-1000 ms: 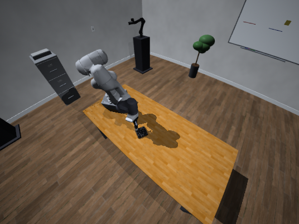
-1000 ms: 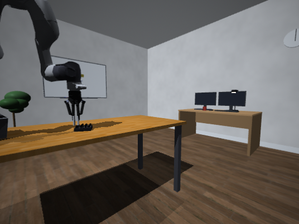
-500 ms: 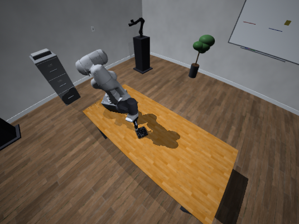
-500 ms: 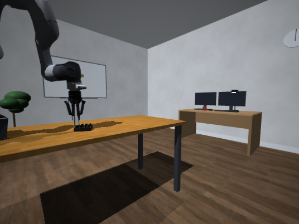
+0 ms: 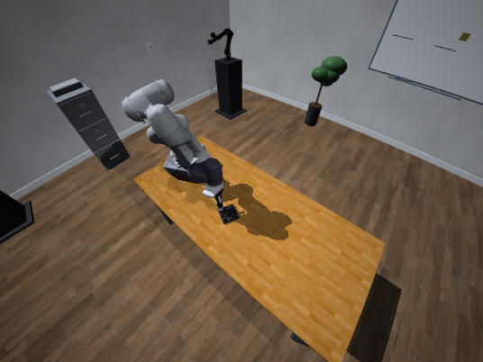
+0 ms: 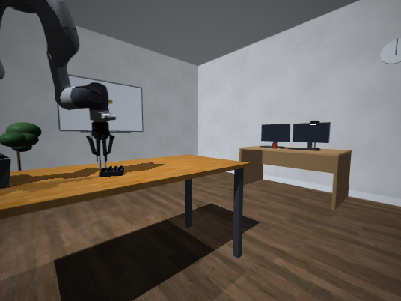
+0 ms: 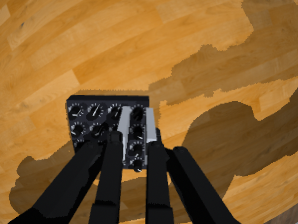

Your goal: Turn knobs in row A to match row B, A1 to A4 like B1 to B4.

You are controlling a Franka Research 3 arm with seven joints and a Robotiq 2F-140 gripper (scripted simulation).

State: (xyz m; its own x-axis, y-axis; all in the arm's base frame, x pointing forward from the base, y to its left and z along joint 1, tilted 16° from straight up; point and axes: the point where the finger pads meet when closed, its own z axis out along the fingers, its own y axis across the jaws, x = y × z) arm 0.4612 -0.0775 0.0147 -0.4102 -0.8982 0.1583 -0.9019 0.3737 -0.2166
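In the exterior view, we see the knob box [image 5: 229,214] [image 6: 112,173] [image 7: 108,99] on the left part of the wooden table [image 5: 315,261] [image 6: 150,184] [image 7: 40,60], knobs upward; the gripper [image 5: 220,210] [image 6: 102,167] [image 7: 137,118] points down at the box's left end. Its fingers stand slightly spread, a narrow gap between them; in the wrist view we see pale pads [image 7: 151,125] on either side of the rightmost line of knobs, and we make out no knob pinched between them. The knob [image 7: 95,111] second from the left in the far line there shows a slanting white line; fingers hide part of the box, and the printed names are too small for us to read. Beyond the table, in the exterior view, we see a whiteboard [image 6: 125,108] at the left and a desk [image 6: 299,159] with two monitors at the right.

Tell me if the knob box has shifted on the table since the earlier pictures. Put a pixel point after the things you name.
No, as far as shows: the knob box [image 5: 229,213] [image 6: 111,172] [image 7: 108,98] sits at the same spot against the table's [image 5: 315,252] [image 6: 179,166] [image 7: 45,55] edges.
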